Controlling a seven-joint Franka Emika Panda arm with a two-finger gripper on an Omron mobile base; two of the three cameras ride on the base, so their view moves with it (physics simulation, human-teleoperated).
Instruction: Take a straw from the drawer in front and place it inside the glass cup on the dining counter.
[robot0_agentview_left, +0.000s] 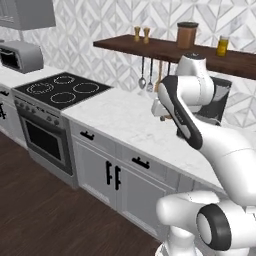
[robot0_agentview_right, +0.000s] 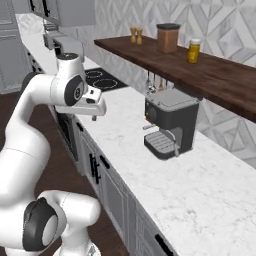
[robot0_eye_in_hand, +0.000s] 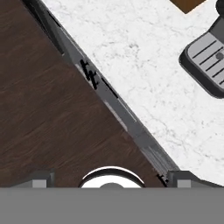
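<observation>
In the left base view the stove (robot0_agentview_left: 60, 90) fills the left, and two shallow drawers sit under the marble worktop (robot0_agentview_left: 125, 117) to its right. The drawer (robot0_agentview_left: 141, 162) at centre, above a pair of doors (robot0_agentview_left: 112, 176), looks like the one in front. It is shut, so the straw is presumably inside it, out of sight. Further right the gripper (robot0_agentview_left: 161, 114) hangs high over the worktop, aimed downward, with the coffee machine (robot0_agentview_left: 220, 100) just behind it. The coming move turns on the drawer's handle, which lies below the gripper and toward the floor side, tucked under the worktop's lip on the cabinet face. In the hand view, the dark floor (robot0_eye_in_hand: 39, 118) takes the left and the cabinet fronts cut across as a thin diagonal strip from upper left to lower right. The handle's black bar lies along that strip, just above frame centre. The finger tips (robot0_eye_in_hand: 41, 179) stand spread wide at the bottom corners, with nothing between them. Their opening line runs across the frame, at a slant to the bar. By my reading the hand must drop past the worktop's edge, come out over the floor, and turn at the wrist so the jaws straddle the bar squarely. There is only one arm, so no choice of side arises.
</observation>
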